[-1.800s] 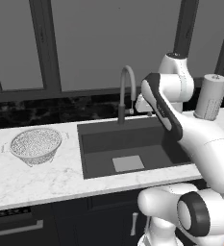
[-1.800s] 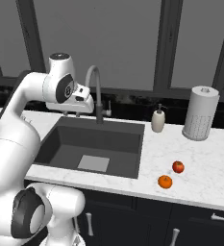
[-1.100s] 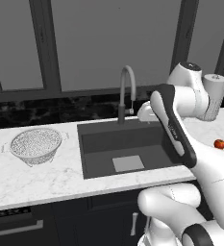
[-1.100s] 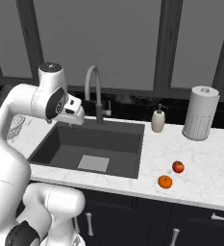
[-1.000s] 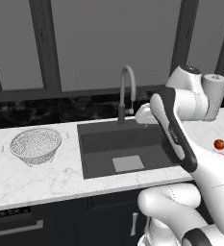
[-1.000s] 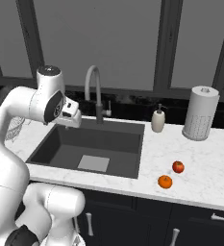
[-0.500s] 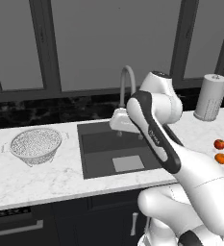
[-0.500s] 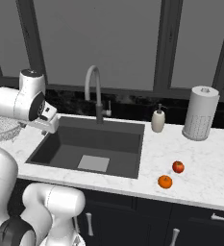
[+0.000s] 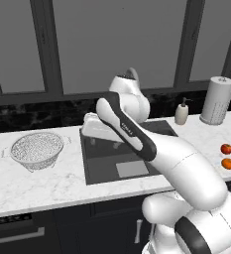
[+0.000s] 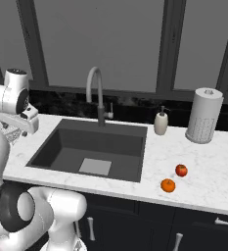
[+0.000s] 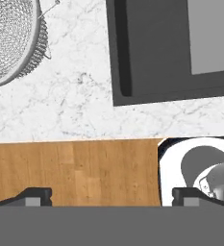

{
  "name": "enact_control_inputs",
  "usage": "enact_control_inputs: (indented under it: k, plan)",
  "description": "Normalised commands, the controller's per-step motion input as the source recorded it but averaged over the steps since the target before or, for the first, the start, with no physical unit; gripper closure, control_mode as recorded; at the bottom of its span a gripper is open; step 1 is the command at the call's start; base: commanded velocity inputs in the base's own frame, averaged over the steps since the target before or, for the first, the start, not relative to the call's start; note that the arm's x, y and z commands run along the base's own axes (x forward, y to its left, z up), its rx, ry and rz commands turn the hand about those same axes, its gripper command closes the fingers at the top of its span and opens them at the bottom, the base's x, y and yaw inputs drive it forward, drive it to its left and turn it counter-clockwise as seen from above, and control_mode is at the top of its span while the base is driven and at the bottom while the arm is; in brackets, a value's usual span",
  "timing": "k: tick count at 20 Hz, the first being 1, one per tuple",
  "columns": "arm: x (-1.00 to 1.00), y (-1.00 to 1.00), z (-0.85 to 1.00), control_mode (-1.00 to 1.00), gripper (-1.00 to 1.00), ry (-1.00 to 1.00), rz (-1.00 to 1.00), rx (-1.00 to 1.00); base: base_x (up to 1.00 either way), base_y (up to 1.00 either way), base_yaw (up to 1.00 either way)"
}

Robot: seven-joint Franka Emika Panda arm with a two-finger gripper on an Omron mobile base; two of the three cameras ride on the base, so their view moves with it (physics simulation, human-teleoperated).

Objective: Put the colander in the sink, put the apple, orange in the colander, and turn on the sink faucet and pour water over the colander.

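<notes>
The colander (image 9: 36, 149), a round silver mesh bowl, sits on the white marble counter left of the sink (image 9: 99, 166). In the hand view the colander (image 11: 10, 38) fills the upper left corner, with the sink (image 11: 152, 48) to its right. My gripper (image 9: 94, 133) hangs over the sink's left edge, a short way right of the colander. It is open and empty, and its fingertips (image 11: 34, 194) stand wide apart. The apple (image 10: 181, 170) and the orange (image 10: 168, 185) lie on the counter right of the sink. The sink faucet (image 10: 97, 93) rises behind the basin.
A white perforated cylinder (image 10: 203, 115) and a soap bottle (image 10: 160, 122) stand at the back right. Dark windows run behind the counter. The counter's front edge and a wooden floor (image 11: 75, 168) show below my hand.
My arm has swung left from near the faucet, across the sink to its left edge, closer to the colander. The jaws stayed open. Nothing on the counter moved.
</notes>
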Motion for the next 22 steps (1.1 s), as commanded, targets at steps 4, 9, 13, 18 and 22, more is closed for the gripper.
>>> enact_control_inputs:
  k: [4, 9, 13, 18, 22]
  plan:
    - [0.40, 0.84, -0.27, -1.00, -1.00, 0.09, 0.00, 0.00, 0.00, 0.00, 0.00]
    - [0.30, 0.63, -0.50, -1.00, -1.00, 0.00, 0.00, 0.00, 0.00, 0.00, 0.00]
    - [0.33, 0.42, -0.47, -1.00, -1.00, 0.01, -0.04, 0.00, 0.00, 0.00, 0.00]
    - [0.45, 0.23, -0.28, -1.00, -1.00, 0.00, -0.04, 0.00, 0.00, 0.00, 0.00]
    - [0.64, 0.29, -0.22, -1.00, -1.00, 0.00, -0.05, 0.00, 0.00, 0.00, 0.00]
